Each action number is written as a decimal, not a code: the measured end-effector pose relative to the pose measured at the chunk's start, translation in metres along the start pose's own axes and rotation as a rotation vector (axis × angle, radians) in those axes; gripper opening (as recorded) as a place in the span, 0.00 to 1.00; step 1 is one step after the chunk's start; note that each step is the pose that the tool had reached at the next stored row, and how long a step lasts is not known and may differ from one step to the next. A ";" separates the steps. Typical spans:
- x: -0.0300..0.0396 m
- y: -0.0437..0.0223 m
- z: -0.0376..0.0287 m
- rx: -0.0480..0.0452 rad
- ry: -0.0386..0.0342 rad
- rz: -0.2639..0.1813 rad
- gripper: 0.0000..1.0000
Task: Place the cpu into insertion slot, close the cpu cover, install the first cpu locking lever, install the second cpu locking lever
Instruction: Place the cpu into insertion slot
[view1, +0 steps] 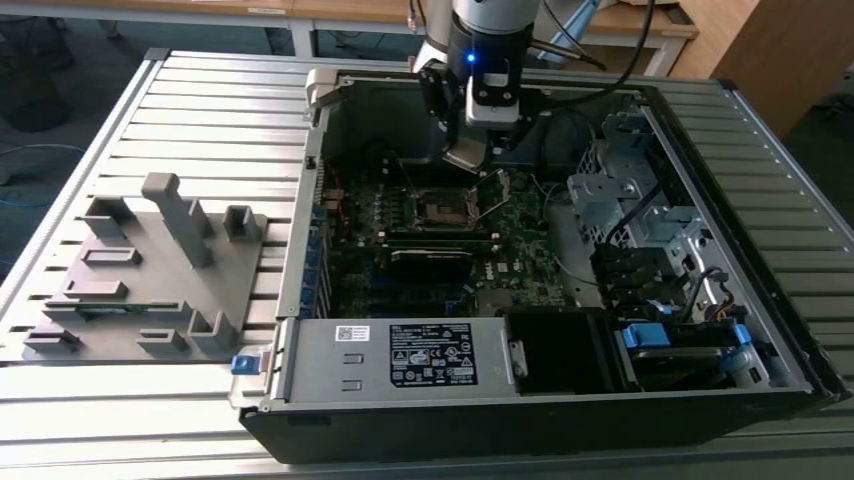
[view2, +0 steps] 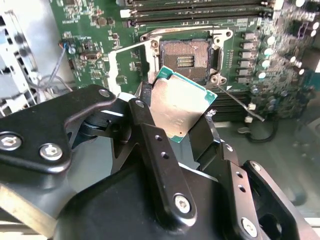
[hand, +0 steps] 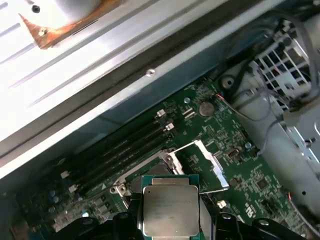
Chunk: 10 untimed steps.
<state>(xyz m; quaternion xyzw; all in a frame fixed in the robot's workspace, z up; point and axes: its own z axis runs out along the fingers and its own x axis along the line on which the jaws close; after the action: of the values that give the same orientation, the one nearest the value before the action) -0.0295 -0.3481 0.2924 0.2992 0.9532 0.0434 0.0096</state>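
Note:
My gripper (view2: 178, 116) is shut on the cpu (view2: 181, 106), a silvery square chip with a green edge, pinched by two opposite sides between the black fingers (view2: 146, 107). In the exterior view the gripper (view1: 467, 152) hangs inside the computer case, a little above and behind the insertion slot (view1: 445, 208). The insertion slot (view2: 187, 59) lies bare, its dark pin field showing. The cpu cover (view2: 124, 56) is swung open beside it. A thin wire locking lever (view2: 241, 103) sticks out, unlatched. In the first wrist view the cpu (hand: 170, 209) hides part of the slot; the cpu cover (hand: 206, 161) stands open.
The open computer case (view1: 801, 385) lies on a slatted metal table (view1: 120, 420). Black memory slots (hand: 120, 150) run beside the socket. Drive cages and cables (view1: 641, 230) fill the exterior view's right. A grey fixture plate (view1: 147, 275) stands on the exterior view's left.

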 end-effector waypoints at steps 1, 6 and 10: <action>0.0000 0.0000 0.0002 -0.0002 -0.0016 0.018 0.54; -0.0001 -0.0001 0.0008 -0.0006 -0.0082 0.094 0.54; 0.0000 -0.0001 0.0009 -0.0007 -0.0084 0.095 0.54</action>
<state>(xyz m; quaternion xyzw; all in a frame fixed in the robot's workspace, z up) -0.0295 -0.3481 0.2915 0.3442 0.9378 0.0429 0.0117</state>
